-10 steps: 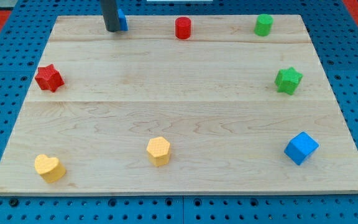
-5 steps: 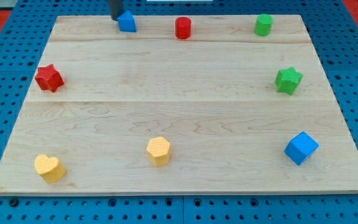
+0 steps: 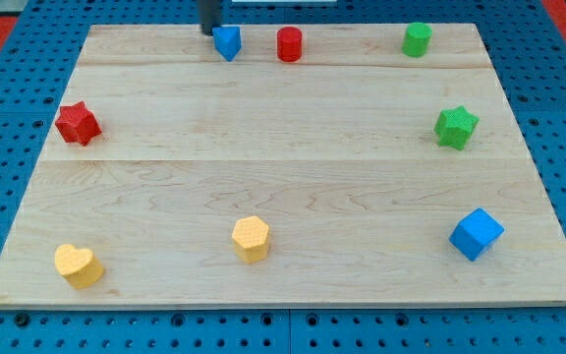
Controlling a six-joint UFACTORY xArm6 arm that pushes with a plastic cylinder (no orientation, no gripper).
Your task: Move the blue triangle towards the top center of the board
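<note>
The blue triangle lies near the board's top edge, left of centre, close to the left of the red cylinder. My tip is at the very top of the view, touching or just off the triangle's upper left side. Most of the rod is out of frame.
A green cylinder sits at the top right, a green star at the right, a blue cube at the bottom right. A yellow hexagon and yellow heart sit along the bottom, a red star at the left.
My tip has moved right along the top edge, and the blue triangle has slid right with it, closer to the red cylinder. The other blocks have not moved.
</note>
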